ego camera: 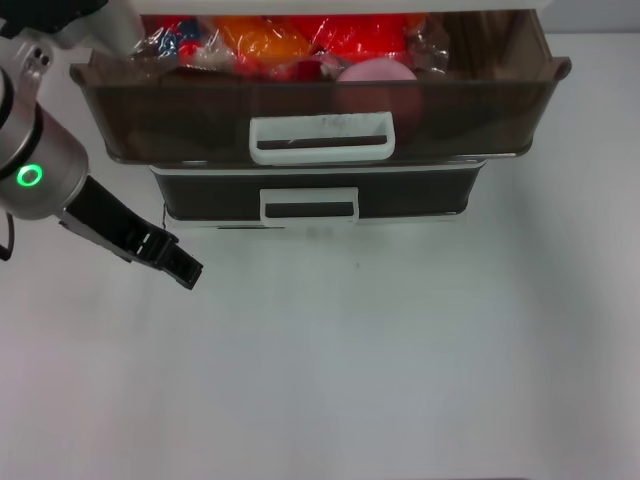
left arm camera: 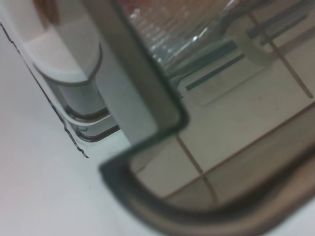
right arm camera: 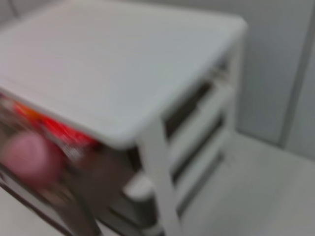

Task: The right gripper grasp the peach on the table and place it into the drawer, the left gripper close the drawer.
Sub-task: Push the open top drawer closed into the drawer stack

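The wide brown drawer [ego camera: 180,115] stands pulled out at the top of the head view, its long white handle [ego camera: 322,138] facing me. The pink peach [ego camera: 372,74] lies inside it at the front, among red and orange packets [ego camera: 270,40]. The right wrist view shows the peach [right arm camera: 30,156] in the open drawer [right arm camera: 86,194] from the side. My left gripper [ego camera: 182,264], on the arm with the green ring [ego camera: 30,177], hovers over the table [ego camera: 400,350], below and slightly right of the drawer's left front corner and apart from it. The right gripper is out of view.
A lower drawer [ego camera: 310,192] with a shorter white handle [ego camera: 308,205] sits pushed in under the open one. The left wrist view looks closely at the open drawer's corner rim [left arm camera: 147,123]. The white cabinet top [right arm camera: 108,64] fills much of the right wrist view.
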### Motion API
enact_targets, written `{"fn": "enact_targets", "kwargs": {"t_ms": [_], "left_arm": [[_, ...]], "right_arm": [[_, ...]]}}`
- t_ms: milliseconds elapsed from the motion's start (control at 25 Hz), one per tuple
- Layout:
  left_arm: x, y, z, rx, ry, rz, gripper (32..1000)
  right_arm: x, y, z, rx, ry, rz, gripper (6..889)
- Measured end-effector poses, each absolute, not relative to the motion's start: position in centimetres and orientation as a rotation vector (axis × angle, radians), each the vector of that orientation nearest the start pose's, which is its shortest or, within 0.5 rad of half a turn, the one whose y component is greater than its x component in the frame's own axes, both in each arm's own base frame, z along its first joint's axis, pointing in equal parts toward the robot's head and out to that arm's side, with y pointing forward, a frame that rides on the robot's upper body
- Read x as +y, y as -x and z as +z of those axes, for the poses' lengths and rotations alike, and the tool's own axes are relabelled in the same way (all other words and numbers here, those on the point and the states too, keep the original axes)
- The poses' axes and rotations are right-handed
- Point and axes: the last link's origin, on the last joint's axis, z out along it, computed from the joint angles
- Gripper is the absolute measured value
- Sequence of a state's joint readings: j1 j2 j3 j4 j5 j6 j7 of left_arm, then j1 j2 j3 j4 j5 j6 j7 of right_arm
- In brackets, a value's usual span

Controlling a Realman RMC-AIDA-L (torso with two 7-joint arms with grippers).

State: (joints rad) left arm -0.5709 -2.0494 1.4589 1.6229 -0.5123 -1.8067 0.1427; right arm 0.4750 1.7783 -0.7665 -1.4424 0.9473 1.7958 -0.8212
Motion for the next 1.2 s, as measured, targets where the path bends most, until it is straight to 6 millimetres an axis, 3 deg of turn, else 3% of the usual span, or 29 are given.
{"fn": "enact_targets", "kwargs": {"t_ms": [160,280,560,800,1200], "left_arm": [[32.0,15.6,3.0,-1.243,2.355,0.544,816],[31.9,15.6,3.0,-1.248,2.359,0.545,816],[30.5,14.2,2.5,-1.142,2.474,0.549,816],[28.3,11.8,1.2,-0.903,2.638,0.584,816],[27.3,7.0,-0.3,-0.523,2.756,0.618,816]], "right_arm": [[33.7,-25.5,19.8,0.987,2.397,-0.097,876],[33.1,-27.8,18.0,1.028,2.427,-0.184,876],[32.7,-31.3,14.7,1.127,2.479,-0.242,876],[32.6,-31.9,13.9,1.161,2.494,-0.237,876],[32.8,-32.3,12.9,1.189,2.505,-0.236,876]]}}
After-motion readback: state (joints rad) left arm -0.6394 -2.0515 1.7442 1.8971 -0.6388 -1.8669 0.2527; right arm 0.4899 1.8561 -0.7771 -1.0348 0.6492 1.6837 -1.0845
